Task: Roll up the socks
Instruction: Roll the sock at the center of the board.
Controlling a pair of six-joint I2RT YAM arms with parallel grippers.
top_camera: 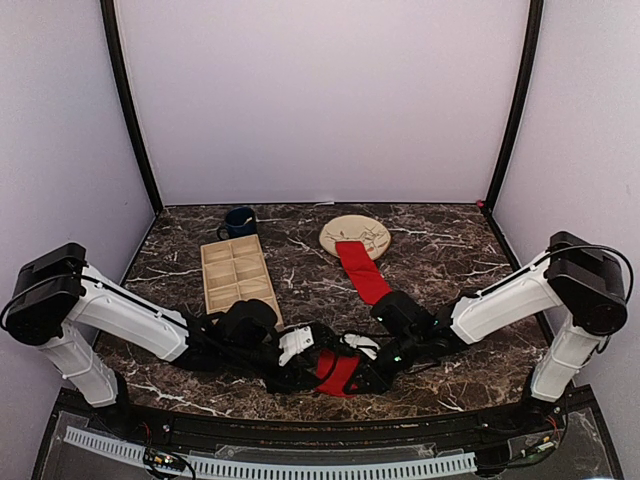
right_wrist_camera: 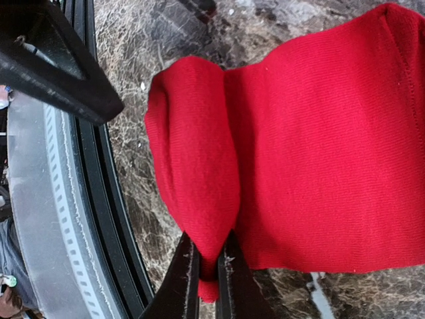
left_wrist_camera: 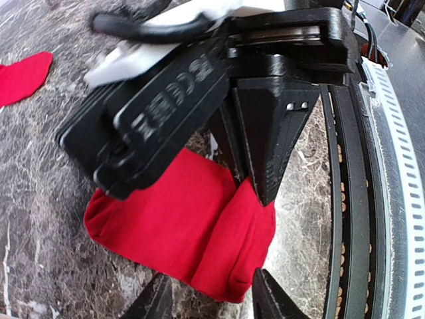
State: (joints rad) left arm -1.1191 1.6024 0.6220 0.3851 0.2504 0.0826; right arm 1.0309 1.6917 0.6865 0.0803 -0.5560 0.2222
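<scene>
Your folded sock (left_wrist_camera: 179, 226) lies bunched on the table (top_camera: 450, 240), close to its front edge. Your right tool (right_wrist_camera: 208, 262) is clenched on a fold of it. Your left tool (left_wrist_camera: 211, 292) stands released, fingers spread over the sock's edge. The other sock (top_camera: 362, 272) stretches flat from the plate (top_camera: 365, 228) toward the right arm (top_camera: 500, 300).

Two red socks (top_camera: 362, 272) (top_camera: 338, 372), one beige plate (top_camera: 372, 228), one blue mug (top_camera: 239, 222), one wooden tray (top_camera: 238, 272).

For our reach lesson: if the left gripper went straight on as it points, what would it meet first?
Probably the folded red sock, lying just ahead of the left gripper; the right gripper is beyond it, depth unclear.
</scene>
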